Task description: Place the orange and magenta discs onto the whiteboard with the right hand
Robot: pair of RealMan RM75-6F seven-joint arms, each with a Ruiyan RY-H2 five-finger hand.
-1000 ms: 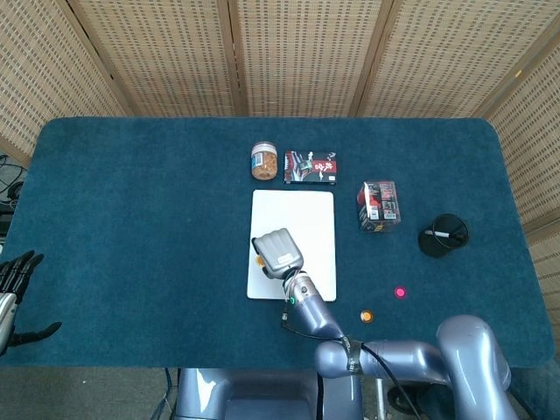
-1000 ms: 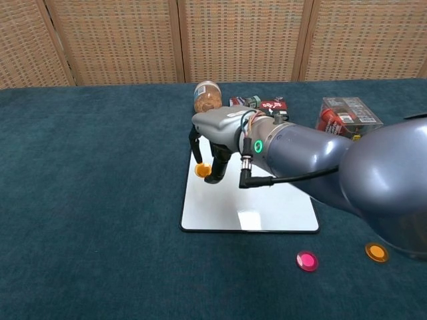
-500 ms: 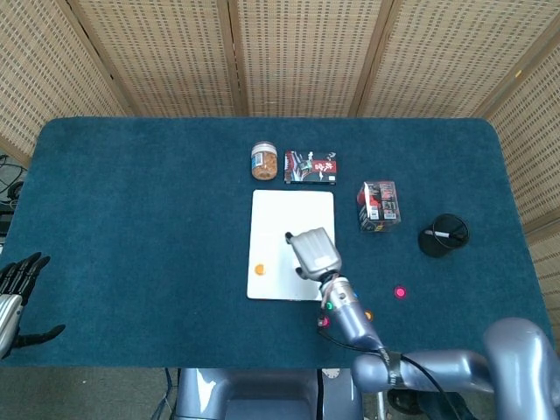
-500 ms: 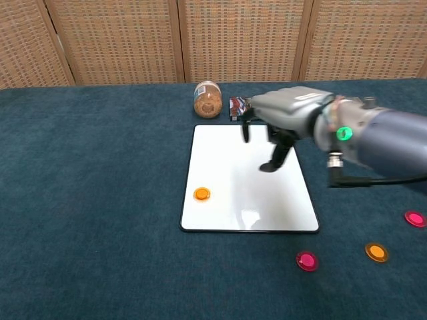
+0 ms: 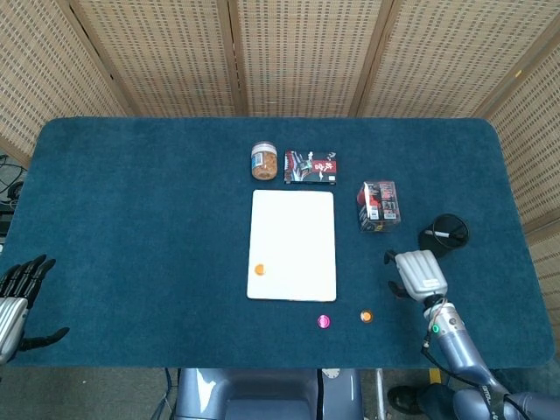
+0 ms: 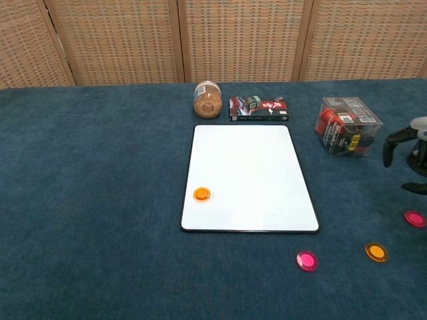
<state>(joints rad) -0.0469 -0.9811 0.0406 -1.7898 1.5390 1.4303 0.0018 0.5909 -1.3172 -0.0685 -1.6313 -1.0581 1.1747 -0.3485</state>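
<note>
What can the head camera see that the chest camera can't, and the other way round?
Only the head view shows the left hand, off the table's near left corner. Only the chest view shows a second magenta disc at its right edge. Both show the whiteboard with an orange disc on it, plus a magenta disc and another orange disc on the table, the jar and two boxes.

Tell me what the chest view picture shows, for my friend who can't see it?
A whiteboard lies on a blue table with one orange disc on it. Two magenta discs and another orange disc wait on the cloth, and the right robot hand peeks in at the right edge.
</note>
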